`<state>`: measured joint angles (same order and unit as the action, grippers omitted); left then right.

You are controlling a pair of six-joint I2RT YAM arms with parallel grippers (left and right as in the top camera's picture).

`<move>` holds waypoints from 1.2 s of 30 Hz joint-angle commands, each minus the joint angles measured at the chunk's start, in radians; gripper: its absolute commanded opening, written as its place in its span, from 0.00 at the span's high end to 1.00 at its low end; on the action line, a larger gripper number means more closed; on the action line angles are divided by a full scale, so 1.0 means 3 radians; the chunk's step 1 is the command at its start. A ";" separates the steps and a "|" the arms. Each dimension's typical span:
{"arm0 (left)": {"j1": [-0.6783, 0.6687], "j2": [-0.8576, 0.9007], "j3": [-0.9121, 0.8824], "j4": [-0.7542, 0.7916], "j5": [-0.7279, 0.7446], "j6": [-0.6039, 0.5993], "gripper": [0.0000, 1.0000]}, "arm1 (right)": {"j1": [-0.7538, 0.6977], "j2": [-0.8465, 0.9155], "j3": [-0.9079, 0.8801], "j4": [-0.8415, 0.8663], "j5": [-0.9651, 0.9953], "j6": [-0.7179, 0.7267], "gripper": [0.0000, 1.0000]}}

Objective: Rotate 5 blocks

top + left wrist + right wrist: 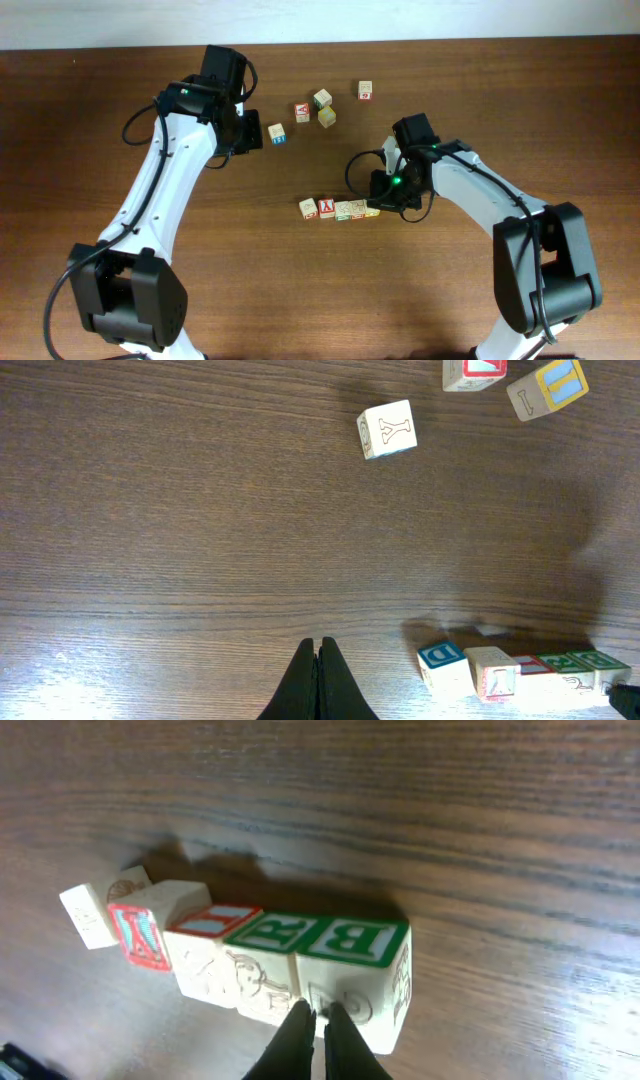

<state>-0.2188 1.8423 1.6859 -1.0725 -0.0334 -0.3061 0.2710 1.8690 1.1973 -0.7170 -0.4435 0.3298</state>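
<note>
Five blocks (pixel 343 210) in row on bench (pixel 250 290). Right fingers (pixel 297 1038) pressed together at end block (pixel 355 942); left fingers (pixel 303 682) pressed together, apart.

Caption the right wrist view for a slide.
Right gripper, jaws shut, poised at the side of a row of lettered blocks on the wooden table.

Five blocks (pixel 215 955) sit in a close row on the dark wooden bench (pixel 500 820). One end block has a green B (pixel 360 942) on its side, and its neighbour a green R (pixel 275 933). The right gripper (pixel 318 1020) has its jaws pressed together, tips against the near face of the B block.
</note>
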 commanded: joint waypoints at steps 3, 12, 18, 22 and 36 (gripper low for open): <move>-0.0003 0.0011 0.0071 -0.0048 0.0036 0.0056 1.00 | 0.0013 0.0006 0.0575 -0.0167 -0.0017 -0.0001 0.92; 0.0136 -0.0292 0.0337 -0.0141 -0.0135 -0.0131 1.00 | 0.0557 0.0075 0.0675 0.0385 0.0832 0.0837 0.92; 0.0200 -0.0308 0.0323 -0.0182 -0.0205 -0.0164 1.00 | 0.0884 0.0328 0.0722 0.0502 0.1100 0.0963 0.93; 0.0200 -0.0305 0.0323 -0.0182 -0.0205 -0.0164 1.00 | 0.0982 0.0486 0.0785 0.0432 0.1170 0.0963 0.95; 0.0193 -0.0305 0.0323 -0.0230 -0.0206 -0.0161 1.00 | 0.1063 0.0512 0.0792 0.0347 0.1171 0.1092 0.96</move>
<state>-0.1596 1.7672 1.7676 -1.1378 -0.0803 -0.3412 0.5781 2.0155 1.4178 -0.5991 -0.1123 0.6304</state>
